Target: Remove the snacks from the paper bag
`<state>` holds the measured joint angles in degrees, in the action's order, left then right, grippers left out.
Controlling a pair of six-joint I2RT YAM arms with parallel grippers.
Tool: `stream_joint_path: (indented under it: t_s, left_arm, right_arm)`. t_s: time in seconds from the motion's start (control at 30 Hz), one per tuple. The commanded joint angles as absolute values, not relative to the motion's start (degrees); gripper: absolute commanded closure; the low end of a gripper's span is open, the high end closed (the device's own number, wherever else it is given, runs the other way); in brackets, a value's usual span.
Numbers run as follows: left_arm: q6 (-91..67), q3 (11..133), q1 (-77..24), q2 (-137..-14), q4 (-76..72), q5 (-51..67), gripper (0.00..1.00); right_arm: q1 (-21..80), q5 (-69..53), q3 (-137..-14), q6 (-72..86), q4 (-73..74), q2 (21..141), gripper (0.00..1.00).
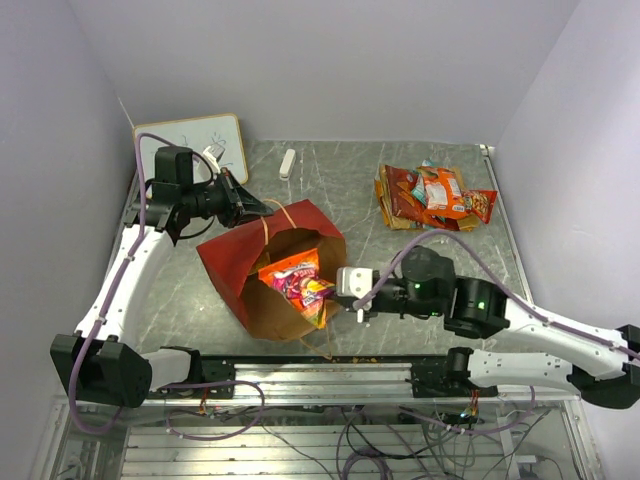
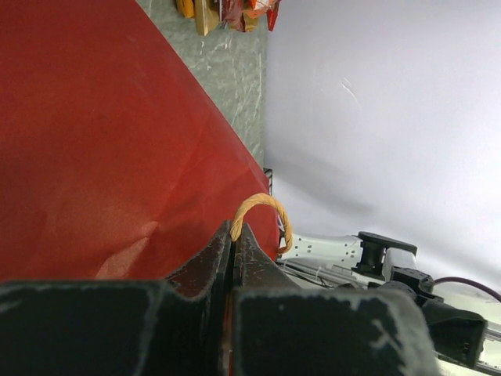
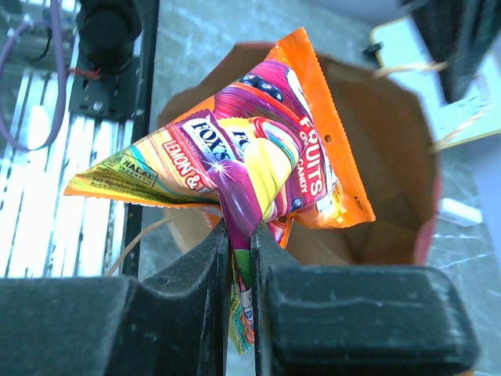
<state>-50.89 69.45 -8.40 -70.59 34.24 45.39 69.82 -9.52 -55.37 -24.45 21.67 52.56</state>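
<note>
One paper bag [image 1: 232, 256] lies left of the table's [image 1: 330, 190] middle. The left gripper [image 1: 260, 208] is pinched tight on its rope handle. The right gripper [image 1: 338, 300] is clamped on one packet [image 1: 293, 280] at the bag's mouth. A heap of packets [image 1: 432, 195], at least four, sits near the far right corner.

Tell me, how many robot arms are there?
2. The left arm reaches the paper bag's far rim, left gripper pinching the bag's rope handle. The right arm comes from the right, right gripper holding an orange snack packet at the bag's mouth.
</note>
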Motion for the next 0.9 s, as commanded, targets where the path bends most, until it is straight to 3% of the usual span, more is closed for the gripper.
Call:
stream_joint_path:
  t_s: [0.0, 0.5, 0.73, 0.87]
  left_arm:
    - [-51.66, 68.94, -8.35, -69.65, 31.91, 44.87, 0.93]
    - [-50.85, 68.94, -8.35, -70.82, 30.85, 45.43, 0.93]
    - [-49.70, 71.16, -8.35, -73.28, 31.83, 45.40, 0.93]
    - [-49.54, 72.48, -8.35, -74.19, 32.63, 45.79, 0.93]
  right_arm:
    - [69.83, -5.26, -61.07, -25.89, 18.74, 49.58, 1.00]
    - [68.08, 34.52, -59.82, -39.25, -5.36, 52.41, 1.00]
    - [49.02, 25.14, -60.39, -26.61, 1.59, 57.91, 1.00]
    - [40.69, 18.03, -59.22, -27.56, 0.57, 62.48, 1.00]
